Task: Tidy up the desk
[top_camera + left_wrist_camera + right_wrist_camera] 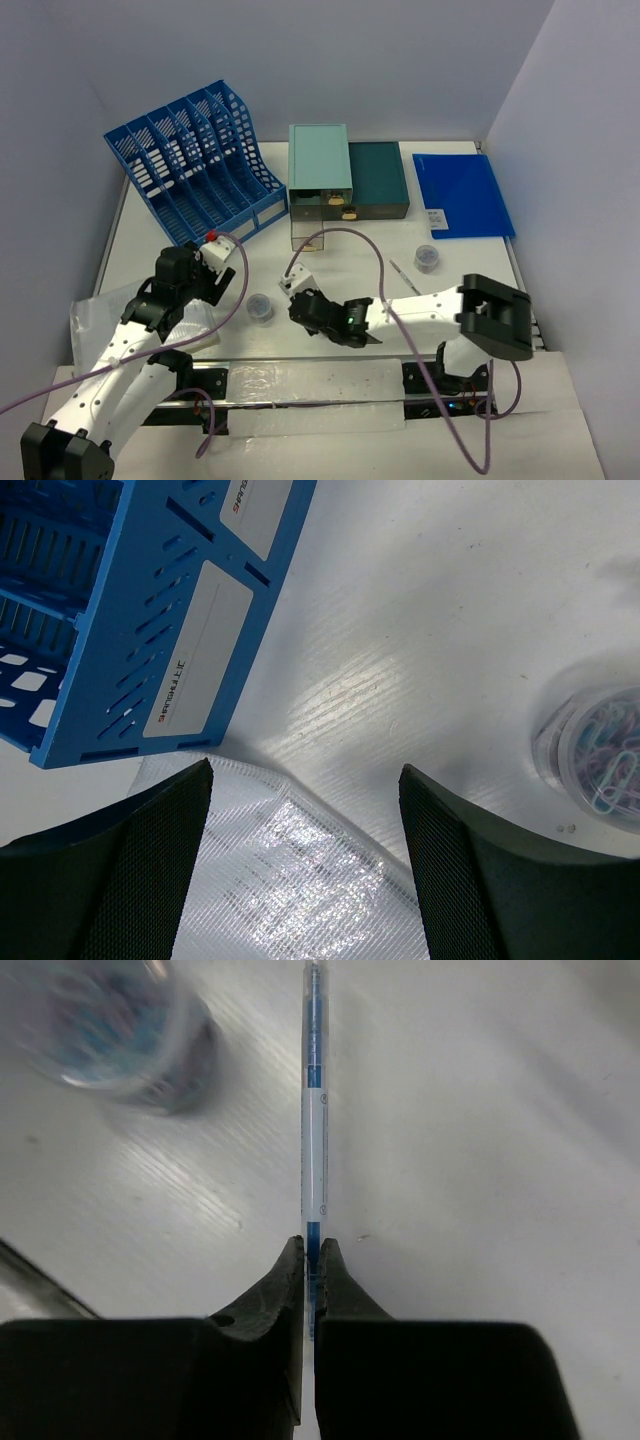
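Observation:
The desk [350, 255] is a white tabletop. My right gripper [312, 1250] is shut on the blue end of a thin white and blue pen [314, 1110], which points straight away from the jaws just above the desk [480, 1110]. From above, this gripper [302, 300] is stretched left across the middle. My left gripper [305, 770] is open with nothing between its fingers [150, 870], and it hovers over the corner of a clear mesh pouch [290, 880]. It hangs in front of the blue file rack [195, 165].
A small clear jar of paper clips [261, 307] stands between the two grippers, and a second jar [427, 259] stands to the right. Teal drawer boxes [320, 175] and a blue folder [462, 193] lie at the back. The clear pouch [100, 320] lies at the near left.

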Robot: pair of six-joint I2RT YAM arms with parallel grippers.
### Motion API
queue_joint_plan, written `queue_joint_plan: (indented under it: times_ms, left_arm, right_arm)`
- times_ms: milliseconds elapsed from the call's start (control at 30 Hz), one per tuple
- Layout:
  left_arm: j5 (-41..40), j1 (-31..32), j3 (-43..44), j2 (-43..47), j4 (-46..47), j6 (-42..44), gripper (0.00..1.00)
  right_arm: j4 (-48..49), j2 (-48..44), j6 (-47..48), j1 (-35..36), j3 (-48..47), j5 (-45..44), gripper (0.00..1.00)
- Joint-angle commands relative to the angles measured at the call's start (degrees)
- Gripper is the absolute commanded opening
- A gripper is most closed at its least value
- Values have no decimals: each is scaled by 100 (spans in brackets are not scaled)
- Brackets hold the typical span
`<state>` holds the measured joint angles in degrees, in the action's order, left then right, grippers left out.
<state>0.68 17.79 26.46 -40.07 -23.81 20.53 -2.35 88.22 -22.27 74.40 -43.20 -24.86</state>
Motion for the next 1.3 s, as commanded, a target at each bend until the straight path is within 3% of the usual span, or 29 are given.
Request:
queue_joint_plan:
  times_ms: [0, 267, 500, 667, 933, 1267]
  left_arm:
    - [11, -56, 9, 52, 131, -53, 82]
    - [173, -61, 634, 169, -259, 1, 82]
    - [119, -65, 1275, 227, -642, -34, 81]
    - [635, -65, 634, 272, -300, -155, 81]
    - [681, -83, 569, 334, -291, -137, 81]
    - [706, -83, 553, 269, -278, -129, 82]
  right_arm:
    - [0, -889, 212, -1, -712, -656, 0]
    - [73, -906, -9, -1029, -1695, -928, 0]
    - [1229, -942, -173, -2009, -1375, -1304, 0]
    - [1579, -324, -41, -2175, -1725, -1294, 0]
    - [1535, 611, -260, -2360, -2104, -1327, 0]
    - [1017, 37, -593, -2115, -1516, -1319, 0]
